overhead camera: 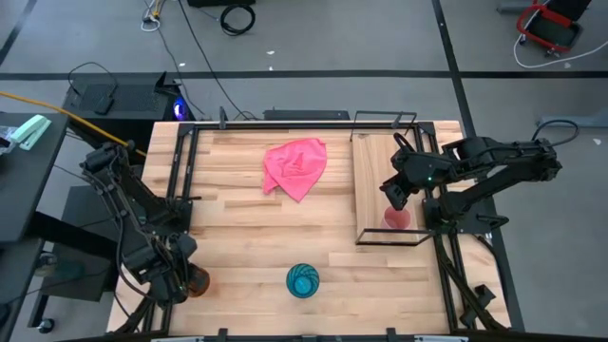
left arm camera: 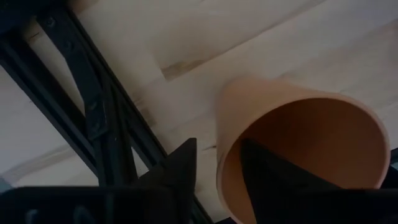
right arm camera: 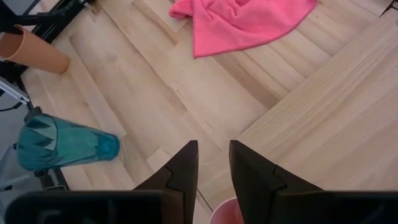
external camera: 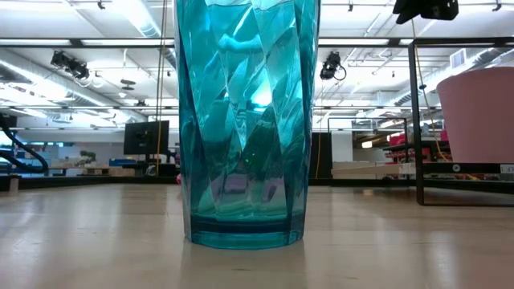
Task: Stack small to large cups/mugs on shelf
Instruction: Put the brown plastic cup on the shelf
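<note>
Currently the orange cup (left arm camera: 298, 149) is straddled at its rim by the left gripper (left arm camera: 214, 171) at the counter's (overhead camera: 247, 256) near-left corner, one finger (left arm camera: 180, 168) outside, one inside; a firm grip cannot be told. Fingers of the right gripper (right arm camera: 213, 165) are parted, nothing between them, above the pink cup (overhead camera: 396, 219) on the shelf (overhead camera: 375, 185). Upright at front-centre is seen the teal cup (overhead camera: 303, 281). A pink cloth (overhead camera: 295, 167) is laid mid-counter.
</note>
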